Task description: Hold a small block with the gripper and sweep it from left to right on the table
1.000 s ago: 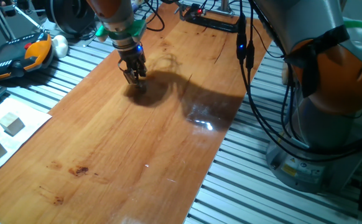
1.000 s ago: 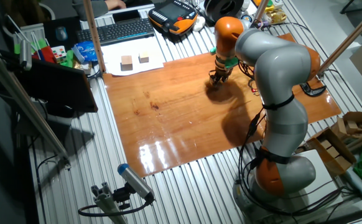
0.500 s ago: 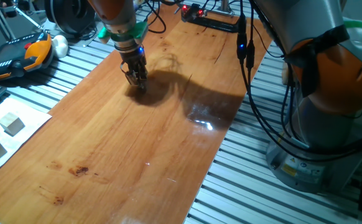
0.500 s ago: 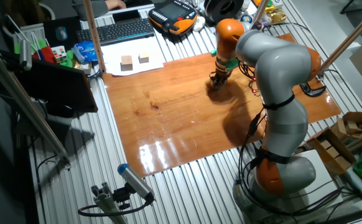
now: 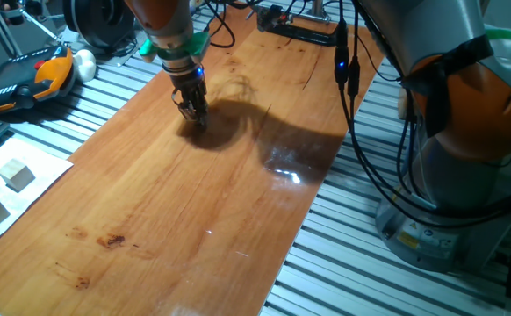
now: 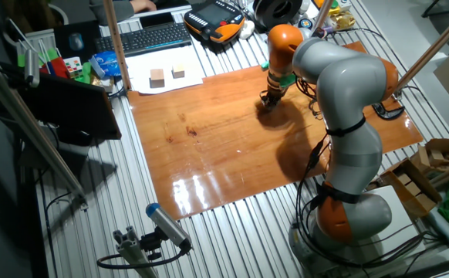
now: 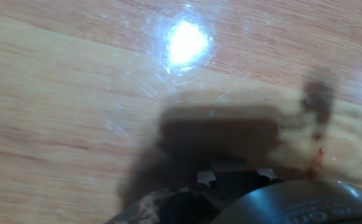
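Hand view: gripper (image 5: pixel 192 114) points straight down at table (image 5: pixel 168 193).

arm (image 6: pixel 340 116): grey links, orange joints | wrist: teal ring, blue light | gripper (image 5: pixel 191 112): small, black, two-fingered | black cables along arm

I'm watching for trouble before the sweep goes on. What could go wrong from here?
The gripper is down at the table, so pressing too hard could scrape the glossy board. The small block cannot be made out between the fingers, so its hold is unconfirmed. Black cables hang over the board's edge and might snag.
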`<state>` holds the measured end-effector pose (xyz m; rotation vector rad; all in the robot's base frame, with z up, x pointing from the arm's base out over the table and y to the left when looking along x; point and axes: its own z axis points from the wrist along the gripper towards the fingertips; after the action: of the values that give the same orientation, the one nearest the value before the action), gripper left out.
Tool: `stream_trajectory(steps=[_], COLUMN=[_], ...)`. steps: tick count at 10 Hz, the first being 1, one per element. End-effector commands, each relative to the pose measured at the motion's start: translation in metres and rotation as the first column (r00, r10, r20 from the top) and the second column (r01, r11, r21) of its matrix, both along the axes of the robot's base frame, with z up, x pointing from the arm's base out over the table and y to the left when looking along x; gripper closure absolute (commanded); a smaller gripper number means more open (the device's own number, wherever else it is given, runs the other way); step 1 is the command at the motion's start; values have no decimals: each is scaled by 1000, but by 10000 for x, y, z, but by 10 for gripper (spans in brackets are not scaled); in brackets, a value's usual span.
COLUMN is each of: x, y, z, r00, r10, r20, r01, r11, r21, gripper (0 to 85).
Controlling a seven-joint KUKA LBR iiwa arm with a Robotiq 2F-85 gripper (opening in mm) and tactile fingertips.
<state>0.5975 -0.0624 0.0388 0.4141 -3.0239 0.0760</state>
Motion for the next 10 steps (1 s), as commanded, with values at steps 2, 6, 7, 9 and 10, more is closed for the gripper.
stream_trajectory(steps=[2,6,7,9,10], x=[-2,-3,-3,-3,-3], y=[0,2,2,2,2], z=[-1,1,1,1,1], r00=[1000,998,997,990,990], r10=[12,-44,-70,-123,-124], r20=[5,34,36,71,69], r01=[-11,45,71,126,128], r11=[999,998,997,991,991], r21=[-33,-36,-31,-42,-44], gripper=[600,843,843,843,843])
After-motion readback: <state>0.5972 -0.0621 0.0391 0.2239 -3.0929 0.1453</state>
